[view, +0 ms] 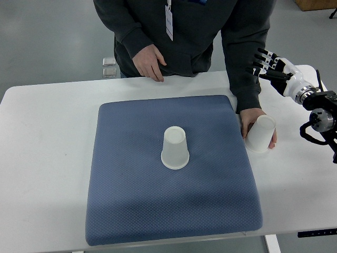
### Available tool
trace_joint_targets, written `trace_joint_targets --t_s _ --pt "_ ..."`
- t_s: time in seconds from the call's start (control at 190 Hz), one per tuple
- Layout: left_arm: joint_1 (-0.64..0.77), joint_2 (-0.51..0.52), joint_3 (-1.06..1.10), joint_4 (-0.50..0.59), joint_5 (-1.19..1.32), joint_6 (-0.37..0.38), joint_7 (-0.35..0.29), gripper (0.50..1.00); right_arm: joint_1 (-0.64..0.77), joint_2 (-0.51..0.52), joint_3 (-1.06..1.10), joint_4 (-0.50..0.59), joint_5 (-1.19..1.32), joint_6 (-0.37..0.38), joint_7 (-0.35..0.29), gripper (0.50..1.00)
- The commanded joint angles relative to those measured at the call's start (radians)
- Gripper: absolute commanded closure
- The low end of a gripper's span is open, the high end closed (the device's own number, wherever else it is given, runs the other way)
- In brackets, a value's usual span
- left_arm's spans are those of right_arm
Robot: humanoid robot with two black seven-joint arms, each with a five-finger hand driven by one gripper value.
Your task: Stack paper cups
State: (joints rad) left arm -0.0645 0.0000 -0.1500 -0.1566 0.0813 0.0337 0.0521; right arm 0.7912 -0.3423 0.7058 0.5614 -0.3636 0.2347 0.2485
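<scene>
1. Two paper cups are in view. One cup (pixel 175 148) stands upside down, mouth on the cloth, near the middle of the blue mat (pixel 131 211). The second cup (pixel 260 134) sits off the mat's right edge on the white table (pixel 47 158), upside down, with a person's hand (pixel 254 125) around it.

2. The right hand (pixel 267 62) of the robot hovers above the table's far right corner, well apart from both cups. Its dark fingers (pixel 261 59) are spread loosely and hold nothing. The left hand is out of view.

3. Handling, as I judge it: both cups look thin-walled and very light, so they will tip or skid at a slight nudge, and the wall will dent under a hard squeeze. The padded mat should give some grip under the rim.

4. Where to hold: the inverted cup tapers upward, so a gentle pinch around the mid-wall, thumb opposite the fingers, seems safest. A grip near the narrow closed end may slip off.

5. The cup in the person's hand is partly covered, so I cannot tell whether it rests on the table or is lifted just clear of it.

6. Stacking has not begun; the cups are well apart.
</scene>
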Motion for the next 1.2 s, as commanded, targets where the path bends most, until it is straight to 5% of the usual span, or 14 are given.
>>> trace_joint_targets --t_s 0.0,1.194 --pt "0.0 0.0 0.0 0.0 0.0 0.0 0.0 0.5 0.0 0.0 0.0 0.0 0.0 0.0 0.0 0.568" --pt "0.0 0.0 -0.003 0.011 0.0 0.0 -0.006 0.5 -0.001 0.005 0.006 -0.001 0.0 -0.011 0.0 0.568"
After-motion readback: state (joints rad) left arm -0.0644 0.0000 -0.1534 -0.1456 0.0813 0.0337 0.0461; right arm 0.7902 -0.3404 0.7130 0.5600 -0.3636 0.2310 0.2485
